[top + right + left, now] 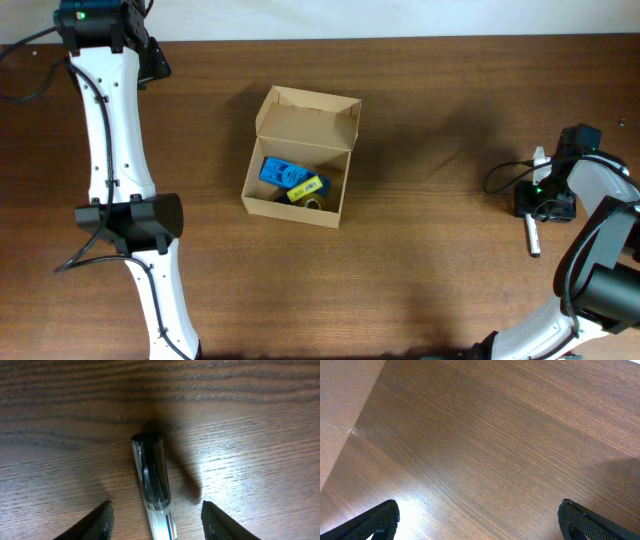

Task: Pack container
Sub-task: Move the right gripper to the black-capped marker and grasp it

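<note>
Marker [154,485] cut off at bottom edge; container [305,125] contents unclear.

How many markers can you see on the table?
1. The marker lies on the table between the open fingers of the right gripper. Others may be hidden inside the box.

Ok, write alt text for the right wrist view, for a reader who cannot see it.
A white marker with a black cap lies on the wooden table between the open fingers of the right gripper, cap end toward the top of the picture. Neither finger touches it.
</note>
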You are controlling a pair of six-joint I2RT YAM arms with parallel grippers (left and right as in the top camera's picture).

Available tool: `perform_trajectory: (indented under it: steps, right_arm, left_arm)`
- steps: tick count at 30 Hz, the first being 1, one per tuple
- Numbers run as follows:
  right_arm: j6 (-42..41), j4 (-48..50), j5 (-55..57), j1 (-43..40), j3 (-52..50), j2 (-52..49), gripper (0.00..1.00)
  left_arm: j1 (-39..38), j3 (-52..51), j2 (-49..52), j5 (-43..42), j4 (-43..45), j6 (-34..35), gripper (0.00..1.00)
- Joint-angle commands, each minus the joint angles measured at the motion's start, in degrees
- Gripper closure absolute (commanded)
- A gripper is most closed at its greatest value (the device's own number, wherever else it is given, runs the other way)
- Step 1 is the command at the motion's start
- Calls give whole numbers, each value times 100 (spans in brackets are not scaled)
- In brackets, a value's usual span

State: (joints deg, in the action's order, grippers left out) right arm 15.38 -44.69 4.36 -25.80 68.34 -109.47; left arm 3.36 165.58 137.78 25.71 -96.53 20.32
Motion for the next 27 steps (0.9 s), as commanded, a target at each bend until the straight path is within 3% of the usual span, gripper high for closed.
perform_trajectory:
  steps: [1, 8, 15, 18, 27]
  right_arm:
    - [-87, 17, -87, 11, -66, -59, 54]
    - [-87, 44, -72, 11, -85, -63, 95]
    - [-470, 70, -155, 13, -50, -63, 96]
    - [-603, -61, -695, 24, 168, -50, 96]
    - [-605, -1703, -1751, 457, 2164, 98, 96]
  left_arm:
    - [17, 85, -216, 2, -13, -68, 0]
    - [17, 85, -216, 2, -13, -68, 0]
    - [17, 85, -216, 2, -13, -68, 1]
    - [17, 87, -216, 2, -13, -68, 0]
    - [17, 85, -216, 2, -13, -68, 0]
